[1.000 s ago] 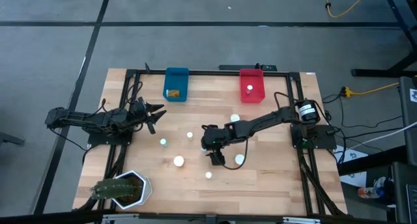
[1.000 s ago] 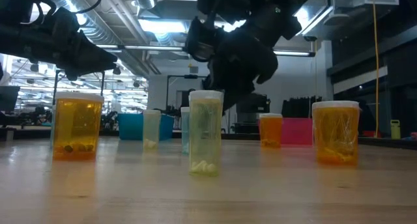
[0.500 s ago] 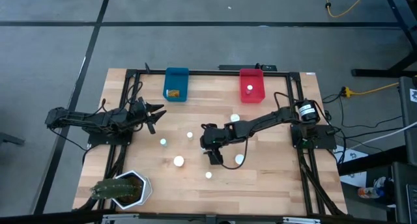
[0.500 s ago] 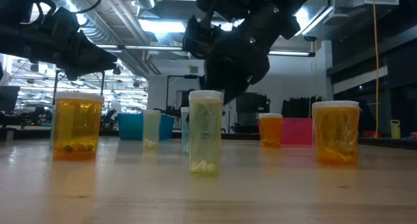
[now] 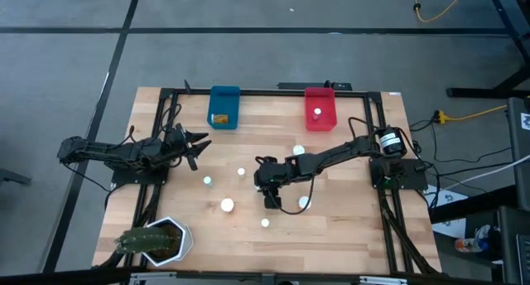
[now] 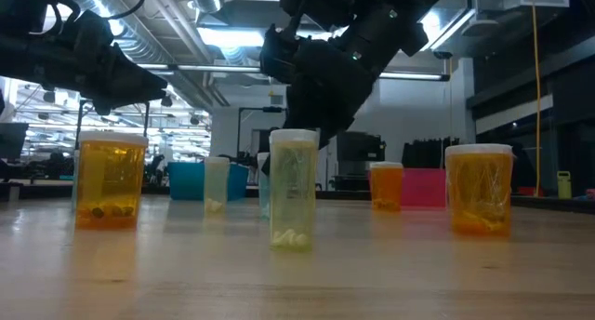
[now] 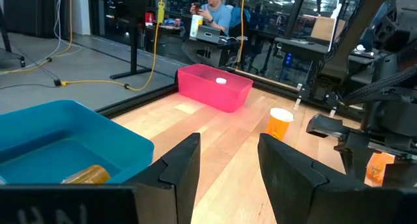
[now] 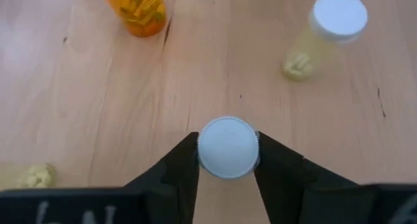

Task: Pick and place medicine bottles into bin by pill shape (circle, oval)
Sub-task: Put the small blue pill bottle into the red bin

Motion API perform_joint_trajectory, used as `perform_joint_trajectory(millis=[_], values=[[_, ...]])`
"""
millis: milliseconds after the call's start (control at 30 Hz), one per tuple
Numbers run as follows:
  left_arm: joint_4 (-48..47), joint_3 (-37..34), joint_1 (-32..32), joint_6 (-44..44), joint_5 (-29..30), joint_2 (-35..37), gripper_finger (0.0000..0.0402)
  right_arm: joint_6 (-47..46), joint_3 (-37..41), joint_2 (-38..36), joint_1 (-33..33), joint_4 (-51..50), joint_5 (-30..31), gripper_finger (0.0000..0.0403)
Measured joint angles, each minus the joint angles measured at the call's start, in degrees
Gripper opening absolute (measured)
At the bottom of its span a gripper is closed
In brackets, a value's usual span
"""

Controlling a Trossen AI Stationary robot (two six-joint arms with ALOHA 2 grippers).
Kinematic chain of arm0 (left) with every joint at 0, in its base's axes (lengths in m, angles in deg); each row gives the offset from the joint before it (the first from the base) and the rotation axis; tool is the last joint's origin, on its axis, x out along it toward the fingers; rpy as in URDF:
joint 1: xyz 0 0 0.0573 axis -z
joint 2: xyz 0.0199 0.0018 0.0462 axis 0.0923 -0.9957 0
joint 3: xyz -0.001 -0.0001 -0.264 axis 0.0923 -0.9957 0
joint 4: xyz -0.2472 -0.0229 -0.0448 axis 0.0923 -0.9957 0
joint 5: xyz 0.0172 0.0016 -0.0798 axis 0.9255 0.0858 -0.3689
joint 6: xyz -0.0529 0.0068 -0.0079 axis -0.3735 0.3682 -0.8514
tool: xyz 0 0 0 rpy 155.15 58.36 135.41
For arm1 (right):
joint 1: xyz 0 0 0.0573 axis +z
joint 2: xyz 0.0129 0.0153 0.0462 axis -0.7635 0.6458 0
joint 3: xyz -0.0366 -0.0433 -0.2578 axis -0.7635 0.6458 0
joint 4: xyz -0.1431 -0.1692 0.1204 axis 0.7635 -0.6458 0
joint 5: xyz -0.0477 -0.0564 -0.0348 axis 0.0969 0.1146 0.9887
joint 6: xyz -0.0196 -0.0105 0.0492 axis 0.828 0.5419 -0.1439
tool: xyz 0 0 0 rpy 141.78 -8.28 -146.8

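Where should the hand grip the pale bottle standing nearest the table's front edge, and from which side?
Grip the pale bottle at its white cap, coming straight down from above. It stands upright and apart from its neighbours, with its round cap facing up. The right hand already straddles another bottle's cap this way.

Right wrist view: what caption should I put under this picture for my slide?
Right gripper closes its fingers around a white-capped bottle on the wooden table.

Right gripper point(image 8: 227, 160): lowered mid-table, fingers closed on a bottle cap point(image 8: 227, 147).
Left gripper point(image 7: 228, 160): left side, raised, fingers apart.
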Motion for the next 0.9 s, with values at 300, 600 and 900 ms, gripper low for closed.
perform_joint_trajectory(millis=[300,600,900], values=[[0.00,0.00,0.00,-0.02,-0.01,0.01,0.0147,-2.36,-1.36,-3.50,-1.54,-5.66,4.52,0.0120],[0.00,0.00,0.00,-0.04,0.00,0.01,0.0147,-1.92,-1.31,-16.37,-4.67,-21.35,16.70,0.0118],[0.00,0.00,0.01,-0.07,0.00,-0.01,0.0147,-2.82,7.62,-30.55,-14.73,-27.27,31.46,0.0116]])
